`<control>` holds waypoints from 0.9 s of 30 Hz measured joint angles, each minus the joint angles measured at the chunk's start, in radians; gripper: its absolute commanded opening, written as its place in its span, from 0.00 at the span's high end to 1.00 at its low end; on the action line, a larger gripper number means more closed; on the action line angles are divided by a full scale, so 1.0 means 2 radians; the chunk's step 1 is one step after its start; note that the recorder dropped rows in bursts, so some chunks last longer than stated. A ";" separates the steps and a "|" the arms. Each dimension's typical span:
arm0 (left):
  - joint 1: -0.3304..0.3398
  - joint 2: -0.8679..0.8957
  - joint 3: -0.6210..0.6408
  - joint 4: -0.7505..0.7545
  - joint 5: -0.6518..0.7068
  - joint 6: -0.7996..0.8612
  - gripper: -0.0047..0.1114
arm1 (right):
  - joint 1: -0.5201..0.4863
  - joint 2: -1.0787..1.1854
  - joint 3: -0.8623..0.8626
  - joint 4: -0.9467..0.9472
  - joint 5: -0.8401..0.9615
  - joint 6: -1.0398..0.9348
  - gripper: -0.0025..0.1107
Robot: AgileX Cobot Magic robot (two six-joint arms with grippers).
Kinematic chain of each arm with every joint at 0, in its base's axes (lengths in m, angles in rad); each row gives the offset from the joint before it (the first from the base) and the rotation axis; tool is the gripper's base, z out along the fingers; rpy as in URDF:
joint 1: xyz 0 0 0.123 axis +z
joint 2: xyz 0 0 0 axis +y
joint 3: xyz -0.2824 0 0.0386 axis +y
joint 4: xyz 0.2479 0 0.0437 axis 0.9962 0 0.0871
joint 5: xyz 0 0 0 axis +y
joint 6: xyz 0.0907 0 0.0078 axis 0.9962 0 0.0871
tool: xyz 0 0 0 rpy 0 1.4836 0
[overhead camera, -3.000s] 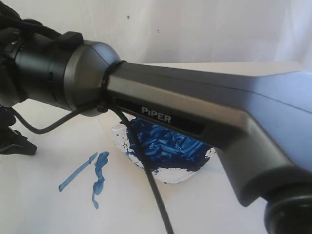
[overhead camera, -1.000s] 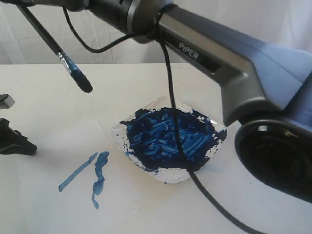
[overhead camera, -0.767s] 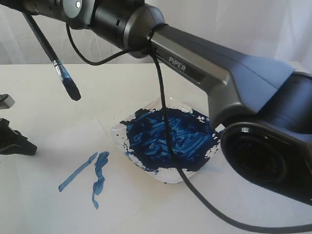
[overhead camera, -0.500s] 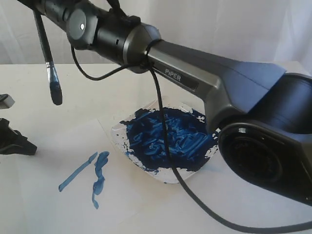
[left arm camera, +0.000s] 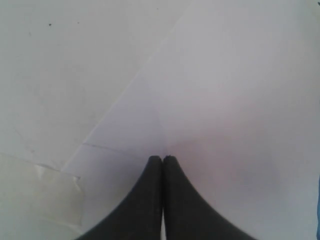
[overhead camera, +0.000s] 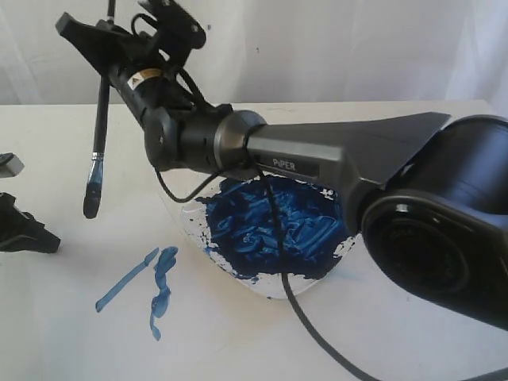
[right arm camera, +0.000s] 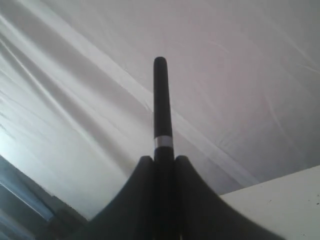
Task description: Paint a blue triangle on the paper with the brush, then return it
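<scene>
Brush (overhead camera: 101,111), light, stiff and thin enough to swivel, I judge, hangs bristles-down beneath the right pincer (right arm camera: 163,161), which is clamped on its upper handle, a sound hold, tip clear of the paper (overhead camera: 194,321).

Black-handled brush (overhead camera: 101,119) nearly upright in the air, blue-stained tip down, above the flat white paper (overhead camera: 63,266). On the paper, two streaky blue strokes (overhead camera: 161,282), leaning together at the top.

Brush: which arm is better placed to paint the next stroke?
Right: the right fingers grip the brush, tip hanging near the two blue strokes on the paper. The left fingers are shut, empty.
</scene>
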 measured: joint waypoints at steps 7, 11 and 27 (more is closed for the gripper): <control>0.000 0.000 0.000 0.000 0.000 0.000 0.96 | -0.003 -0.001 0.097 -0.040 -0.128 0.115 0.98; 0.000 0.000 0.000 0.000 0.000 0.000 0.96 | -0.003 -0.001 0.151 -0.042 -0.199 0.164 0.98; 0.000 0.000 0.000 0.000 0.000 0.000 0.96 | 0.020 0.077 0.125 -0.057 -0.232 0.187 0.98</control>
